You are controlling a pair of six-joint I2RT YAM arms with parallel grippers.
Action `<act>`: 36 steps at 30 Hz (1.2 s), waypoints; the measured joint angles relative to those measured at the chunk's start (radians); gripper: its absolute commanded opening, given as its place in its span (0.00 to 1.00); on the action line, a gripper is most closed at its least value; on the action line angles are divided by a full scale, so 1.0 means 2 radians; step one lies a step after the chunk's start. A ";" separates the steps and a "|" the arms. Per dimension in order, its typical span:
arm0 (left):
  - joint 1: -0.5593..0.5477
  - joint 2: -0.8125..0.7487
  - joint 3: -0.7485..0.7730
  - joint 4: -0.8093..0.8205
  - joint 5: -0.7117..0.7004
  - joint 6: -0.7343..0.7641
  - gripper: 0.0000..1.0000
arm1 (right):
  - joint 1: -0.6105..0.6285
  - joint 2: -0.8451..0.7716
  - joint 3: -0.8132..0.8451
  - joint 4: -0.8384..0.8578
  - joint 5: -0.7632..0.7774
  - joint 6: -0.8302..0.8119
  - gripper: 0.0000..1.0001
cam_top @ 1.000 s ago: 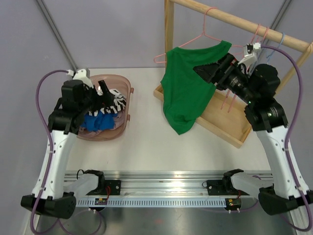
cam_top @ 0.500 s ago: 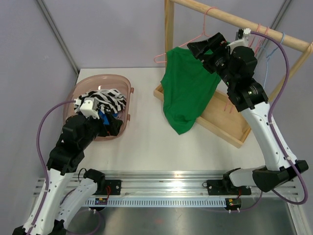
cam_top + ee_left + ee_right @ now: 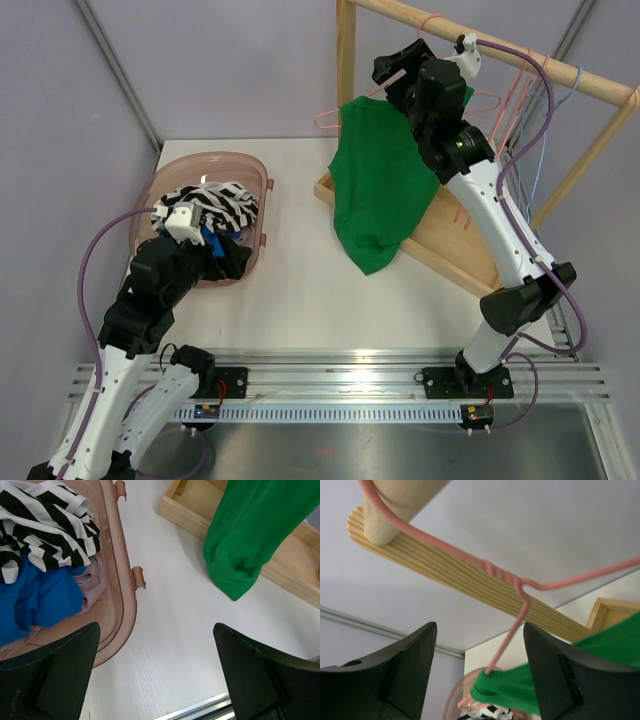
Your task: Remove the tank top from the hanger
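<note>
The green tank top (image 3: pixel 385 190) hangs on a pink wire hanger (image 3: pixel 328 120) hooked over the wooden rail (image 3: pixel 560 72). My right gripper (image 3: pixel 392 80) is open and empty, high up beside the hanger's neck at the top's upper edge. In the right wrist view the hanger wire (image 3: pixel 520 587) and the green strap (image 3: pixel 530 685) lie beyond and between the open fingers of my right gripper (image 3: pixel 480 629), apart from them. My left gripper (image 3: pixel 236 258) is open and empty at the near right rim of the basket. In the left wrist view my left gripper (image 3: pixel 156 630) is above bare table, with the tank top's hem (image 3: pixel 250 535) far ahead.
A pink plastic basket (image 3: pixel 258 175) holds striped, blue and pale clothes at the left. The rack's wooden base tray (image 3: pixel 450 250) lies under the tank top, with its upright post (image 3: pixel 346 50) behind. More hangers (image 3: pixel 530 90) hang on the rail to the right.
My right arm swung forward and slightly left, from the tank top's right shoulder to the hanger's neck. My left arm drew back from over the basket to its near rim.
</note>
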 measured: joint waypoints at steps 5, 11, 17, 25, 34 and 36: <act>0.000 -0.001 0.000 0.003 0.005 0.002 0.99 | 0.012 0.062 0.084 -0.030 0.044 -0.005 0.50; 0.002 -0.001 0.000 0.004 0.009 0.005 0.99 | 0.034 0.065 0.071 -0.038 0.085 -0.007 0.17; 0.002 -0.001 0.000 0.004 0.011 0.006 0.99 | 0.036 0.047 0.035 -0.026 0.098 0.003 0.02; 0.002 -0.001 0.000 0.004 0.011 0.008 0.99 | 0.036 0.039 0.034 -0.022 0.078 -0.003 0.00; 0.003 -0.003 0.000 0.004 0.011 0.008 0.99 | 0.037 0.000 0.033 -0.019 0.024 -0.008 0.00; 0.003 -0.006 0.000 0.004 0.012 0.008 0.99 | 0.036 -0.016 0.027 -0.013 0.001 -0.007 0.00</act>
